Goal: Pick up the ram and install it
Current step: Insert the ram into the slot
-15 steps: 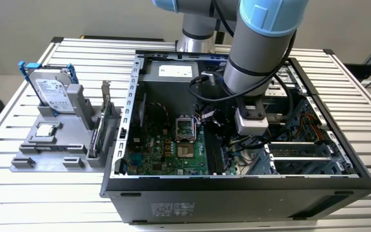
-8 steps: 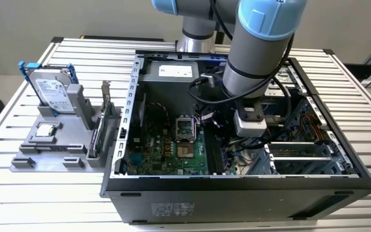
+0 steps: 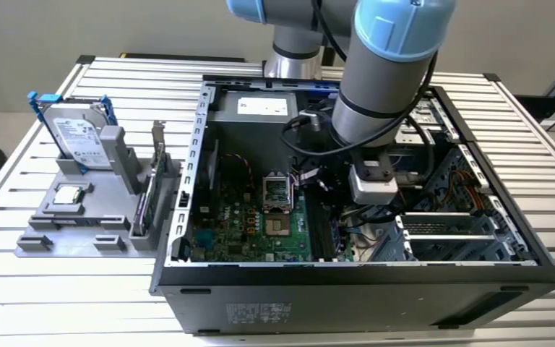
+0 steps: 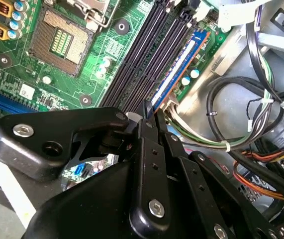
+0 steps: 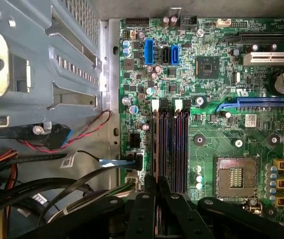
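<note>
Black gripper fingers (image 4: 149, 117) in the second wrist view sit pinched narrowly on the near end of the long, thin ram stick (image 4: 174, 74), which stands edge-on in the memory slots of the green motherboard (image 4: 127, 45). In the first wrist view the closed gripper (image 5: 156, 181) meets the ram (image 5: 157, 144) beside the dark slots. In the exterior view the grey-and-blue arm (image 3: 384, 87) reaches down into the open black computer case (image 3: 355, 303).

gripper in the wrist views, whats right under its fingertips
Under the gripper run the motherboard's parallel memory slots, and the ram stands on edge in the outermost one. The black fingers cover the slots' near ends.
</note>
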`<state>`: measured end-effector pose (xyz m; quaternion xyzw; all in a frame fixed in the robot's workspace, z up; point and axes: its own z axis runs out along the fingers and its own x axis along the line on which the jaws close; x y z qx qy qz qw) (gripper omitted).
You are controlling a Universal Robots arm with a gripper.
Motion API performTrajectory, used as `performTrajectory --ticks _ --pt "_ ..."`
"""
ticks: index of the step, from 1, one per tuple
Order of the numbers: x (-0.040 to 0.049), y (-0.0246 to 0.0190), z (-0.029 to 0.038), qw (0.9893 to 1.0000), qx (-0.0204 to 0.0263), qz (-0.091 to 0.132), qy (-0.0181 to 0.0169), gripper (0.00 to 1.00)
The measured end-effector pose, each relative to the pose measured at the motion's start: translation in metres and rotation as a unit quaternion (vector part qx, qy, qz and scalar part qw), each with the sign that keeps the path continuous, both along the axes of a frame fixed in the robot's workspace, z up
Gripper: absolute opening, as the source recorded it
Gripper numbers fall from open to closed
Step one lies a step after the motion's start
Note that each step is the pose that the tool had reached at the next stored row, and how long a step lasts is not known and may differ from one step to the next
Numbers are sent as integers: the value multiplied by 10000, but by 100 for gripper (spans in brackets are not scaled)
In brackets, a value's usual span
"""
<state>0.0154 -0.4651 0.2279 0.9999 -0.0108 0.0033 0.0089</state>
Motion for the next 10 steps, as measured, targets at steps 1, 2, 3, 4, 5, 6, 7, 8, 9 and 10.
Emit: performTrajectory --ticks 1,2,3,4,5,6,7,8,9,10 --pt "-1 1 -3 10000 0 6 0 0" --pt "-3 0 -5 10000 -1 13 1 0" --pt "-3 0 -7 10000 -1 22 1 0" --pt "-4 0 -10 10000 -1 29 0 0" --pt "-4 1 -13 10000 0 36 0 0" --pt "-6 1 -18 10000 1 43 0 0" --pt "-8 1 -20 10000 0 48 0 0" --pt "-9 2 -23 10000 0 49 0 0" --pt "-9 3 -24 10000 -1 50 0 0" --pt "-9 6 -27 10000 0 50 0 0"
